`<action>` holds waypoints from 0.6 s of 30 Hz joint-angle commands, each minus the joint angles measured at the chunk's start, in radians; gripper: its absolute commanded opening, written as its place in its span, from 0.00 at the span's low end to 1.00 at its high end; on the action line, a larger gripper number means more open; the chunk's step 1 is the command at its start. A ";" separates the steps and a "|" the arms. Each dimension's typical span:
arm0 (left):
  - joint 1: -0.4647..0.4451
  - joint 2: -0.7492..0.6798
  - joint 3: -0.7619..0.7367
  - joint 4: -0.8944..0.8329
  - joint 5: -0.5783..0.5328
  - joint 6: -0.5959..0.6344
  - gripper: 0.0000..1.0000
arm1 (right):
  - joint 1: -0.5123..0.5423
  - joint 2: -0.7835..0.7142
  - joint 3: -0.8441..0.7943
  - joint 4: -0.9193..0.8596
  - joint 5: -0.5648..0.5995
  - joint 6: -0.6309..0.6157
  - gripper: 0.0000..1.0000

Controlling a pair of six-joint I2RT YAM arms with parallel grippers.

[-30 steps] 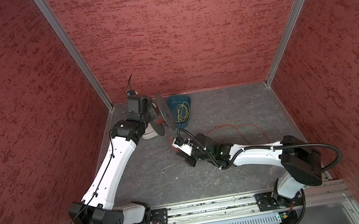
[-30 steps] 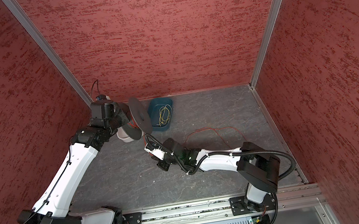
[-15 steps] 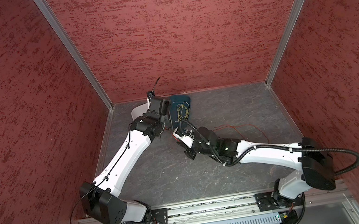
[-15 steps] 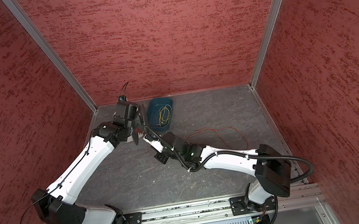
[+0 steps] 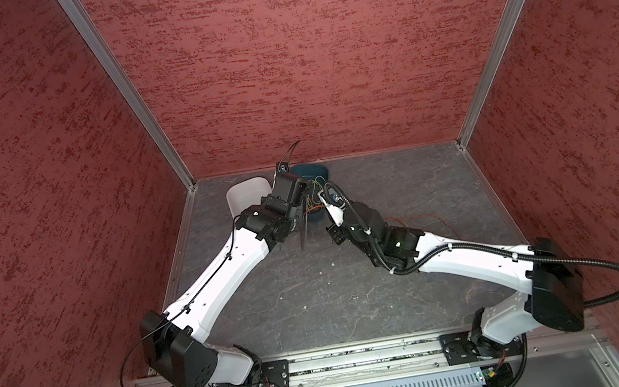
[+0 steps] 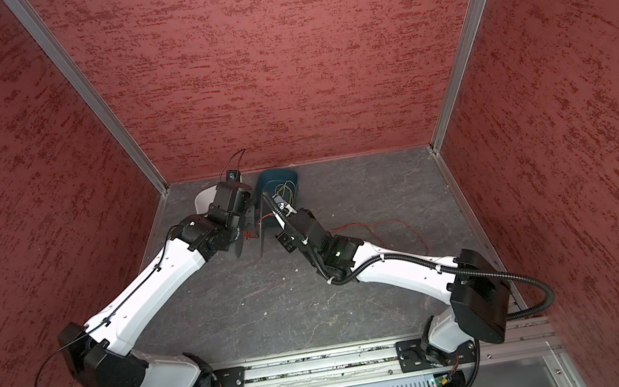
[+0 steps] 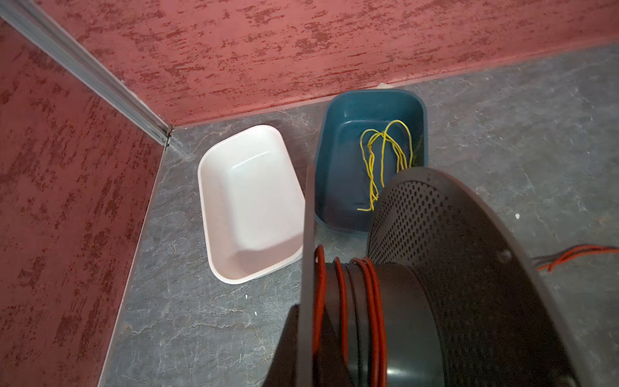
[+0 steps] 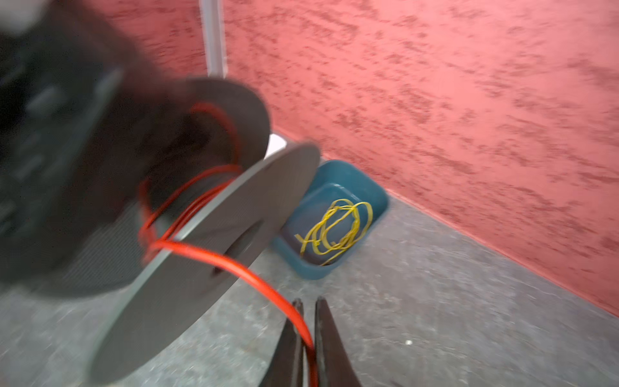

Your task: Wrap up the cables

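Right gripper (image 8: 310, 321) pinches one thin red cable (image 8: 214, 258) between its two fingers (image 8: 289, 351) — seen only from the right wrist. We count several turns on one dark plastic spool (image 7: 402, 318), clamped by our left gripper (image 6: 247, 227); the tail (image 6: 386, 223) lies on the grey floor (image 6: 297, 310). Left arm (image 6: 154, 286) and right arm (image 6: 404, 272) stretch toward the back wall (image 6: 281, 81). Beyond — one white plastic tray (image 7: 217, 214), one blue plastic tray (image 7: 335, 140) holding yellow wires (image 7: 371, 167).

At the far edge of the counter (image 5: 317, 307), by its far left corner: white tray (image 5: 247, 196), blue bin (image 5: 312, 169) just beside. In front of the bin, black spool (image 5: 302, 231) held edge-on at the end of the left arm (image 5: 228, 274). Right arm (image 5: 457, 259) reaching in close beside the spool. Toward the right edge, red cable (image 5: 423, 217) lying loose.
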 commanded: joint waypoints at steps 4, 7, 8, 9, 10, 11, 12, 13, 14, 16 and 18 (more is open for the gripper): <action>-0.062 -0.013 0.021 -0.007 0.047 0.050 0.00 | -0.106 -0.024 0.090 -0.079 -0.006 0.004 0.13; -0.072 -0.008 0.051 -0.052 0.095 0.043 0.00 | -0.162 -0.011 0.111 -0.113 -0.071 0.008 0.17; -0.073 -0.013 0.059 -0.062 0.122 0.042 0.00 | -0.182 -0.007 0.113 -0.117 -0.095 0.010 0.18; -0.073 -0.021 0.065 -0.066 0.153 0.040 0.00 | -0.205 -0.003 0.115 -0.122 -0.125 0.014 0.18; -0.074 -0.027 0.068 -0.067 0.179 0.040 0.00 | -0.223 0.002 0.117 -0.128 -0.152 0.021 0.18; -0.074 -0.039 0.070 -0.069 0.213 0.041 0.00 | -0.246 0.007 0.118 -0.131 -0.188 0.026 0.18; -0.074 -0.048 0.074 -0.072 0.246 0.043 0.00 | -0.267 0.011 0.119 -0.134 -0.223 0.033 0.18; -0.073 -0.056 0.081 -0.076 0.274 0.045 0.00 | -0.285 0.017 0.116 -0.136 -0.252 0.039 0.18; -0.072 -0.064 0.090 -0.084 0.298 0.043 0.00 | -0.302 0.024 0.112 -0.136 -0.284 0.046 0.19; -0.066 -0.082 0.108 -0.096 0.335 0.040 0.00 | -0.329 0.034 0.093 -0.122 -0.327 0.054 0.19; -0.045 -0.105 0.121 -0.101 0.387 0.025 0.00 | -0.350 0.041 0.061 -0.094 -0.368 0.067 0.19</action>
